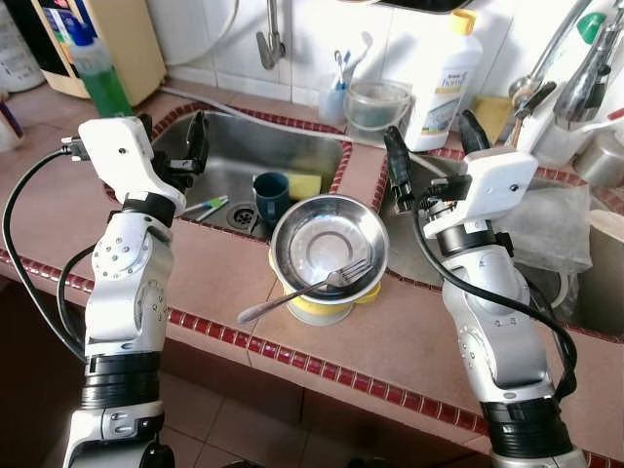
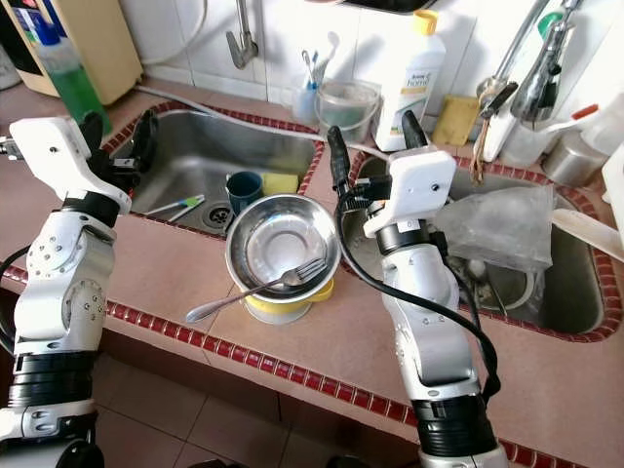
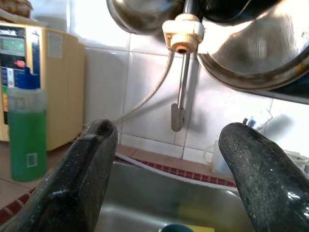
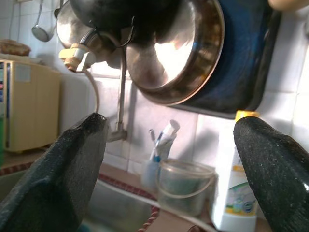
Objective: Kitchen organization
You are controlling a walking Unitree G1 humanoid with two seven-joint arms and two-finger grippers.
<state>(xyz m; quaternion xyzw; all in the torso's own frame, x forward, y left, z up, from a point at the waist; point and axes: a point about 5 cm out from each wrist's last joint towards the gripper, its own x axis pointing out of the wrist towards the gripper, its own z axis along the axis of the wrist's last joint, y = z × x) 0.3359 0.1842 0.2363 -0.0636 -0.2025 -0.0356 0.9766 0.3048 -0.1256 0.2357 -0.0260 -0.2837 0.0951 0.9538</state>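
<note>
Left eye view: one bowl (image 1: 330, 234), one fork (image 1: 304, 290); two hands spread, empty.

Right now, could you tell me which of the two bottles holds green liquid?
The clear bottle with the blue cap, at the counter's far left beside the beige appliance. The other, the white bottle behind the sinks, has a yellow cap.
</note>
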